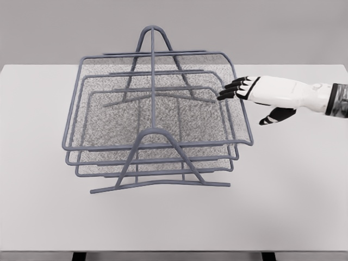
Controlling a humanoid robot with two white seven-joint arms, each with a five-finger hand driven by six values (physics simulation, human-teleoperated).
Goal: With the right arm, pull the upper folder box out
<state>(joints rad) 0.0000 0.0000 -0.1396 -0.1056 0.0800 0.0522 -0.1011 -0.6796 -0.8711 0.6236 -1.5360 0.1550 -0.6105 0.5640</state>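
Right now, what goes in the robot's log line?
phase: reaching | right hand: open, at right rim of top grey wire-mesh tray | tray: not pulled

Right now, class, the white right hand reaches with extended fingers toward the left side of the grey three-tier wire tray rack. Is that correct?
Not quite: the head view shows the right hand at the right side of the wire tray rack, not the left. Its fingers are extended, and the rack is grey with three tiers.

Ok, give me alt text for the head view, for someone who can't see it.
A white robot right hand with black fingers extended reaches in from the right toward the right rim of the upper tray in a grey wire-mesh stacked folder rack. The rack stands on a white table.
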